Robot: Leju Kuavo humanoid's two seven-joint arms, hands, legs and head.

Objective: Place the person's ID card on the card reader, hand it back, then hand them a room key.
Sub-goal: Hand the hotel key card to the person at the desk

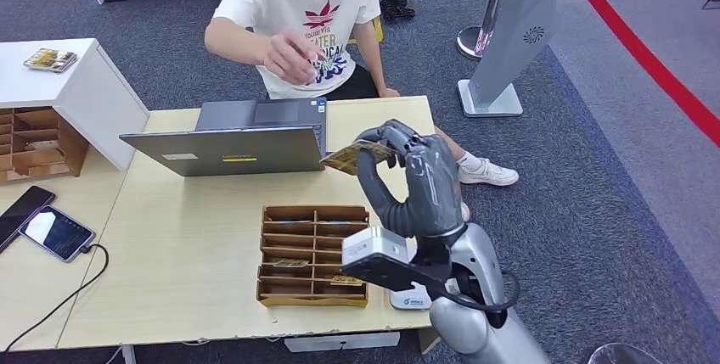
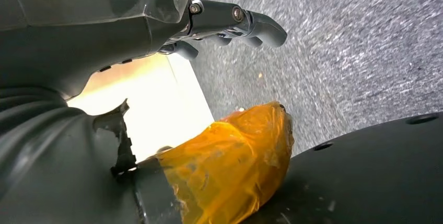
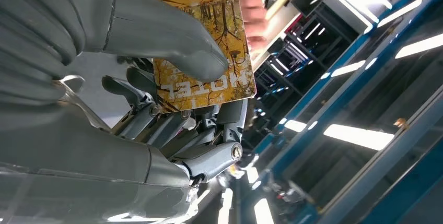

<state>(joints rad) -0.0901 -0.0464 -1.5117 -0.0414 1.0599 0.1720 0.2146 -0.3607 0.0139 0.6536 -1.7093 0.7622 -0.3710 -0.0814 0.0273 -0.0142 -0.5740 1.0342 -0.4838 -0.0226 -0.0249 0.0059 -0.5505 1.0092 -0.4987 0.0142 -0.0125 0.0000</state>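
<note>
— One card was in play? Where was it?

— One yellow-and-brown room key card printed with autumn trees (image 1: 357,157) was pinched between the thumb and fingers of the grey right hand (image 1: 406,179), raised above the pale wooden table (image 1: 187,245), just beside the open grey laptop (image 1: 233,139).

— And the person?

— The person in the white T-shirt (image 1: 297,8) sat behind the laptop, one hand (image 1: 289,54) lifted in front of the chest, apart from the card.

— The other hand?

— The left hand (image 2: 224,23) hung over grey carpet; its dark fingers (image 2: 261,28) were extended, and it was open and empty.

— Anything else on the table?

— A brown cardboard divided tray (image 1: 312,255) with cards in it, and a black smartphone on a cable (image 1: 58,232).
</note>
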